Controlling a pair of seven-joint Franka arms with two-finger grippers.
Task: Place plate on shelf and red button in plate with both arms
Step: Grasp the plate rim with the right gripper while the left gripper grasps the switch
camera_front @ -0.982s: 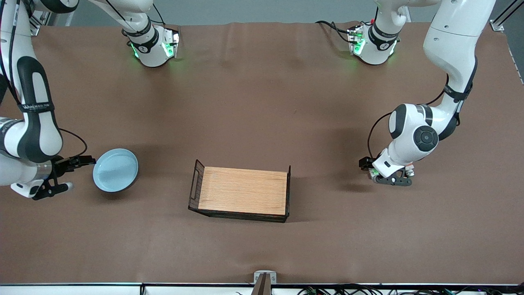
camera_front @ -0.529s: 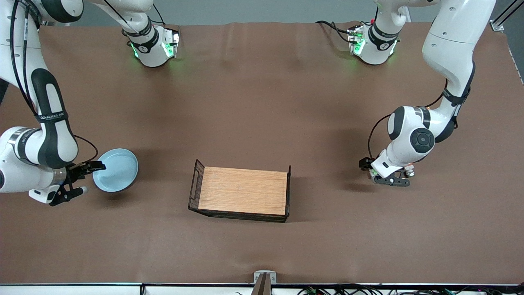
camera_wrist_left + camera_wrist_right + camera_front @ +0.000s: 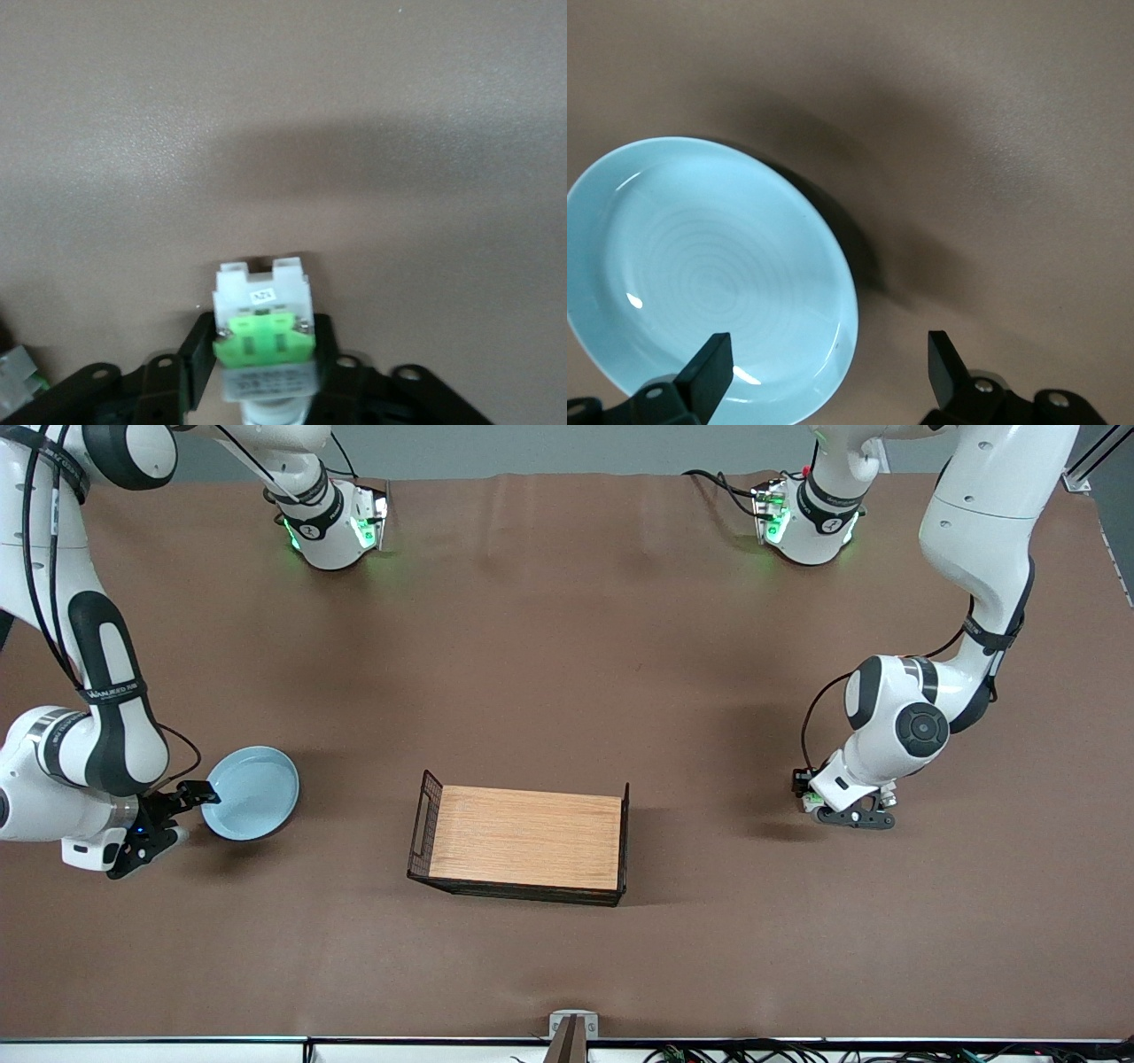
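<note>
The pale blue plate (image 3: 251, 793) lies on the table toward the right arm's end; it fills much of the right wrist view (image 3: 709, 274). My right gripper (image 3: 182, 815) (image 3: 828, 367) is open at the plate's edge, one finger over the inside, the other outside over the table, the rim between them. My left gripper (image 3: 843, 811) (image 3: 263, 359) is low over the table toward the left arm's end, shut on the red button (image 3: 263, 332). The button's green block (image 3: 808, 802) and white body show; its red cap is hidden.
A wooden tray (image 3: 523, 837) with black wire sides stands mid-table between the two grippers, nearer to the front camera than the arm bases. The arm bases (image 3: 332, 522) (image 3: 806, 518) stand along the table's back edge.
My right gripper has moved in on the plate until its fingers straddle the rim. My left gripper has shifted slightly toward the left arm's end, and closed on the button. The plate has not moved.
</note>
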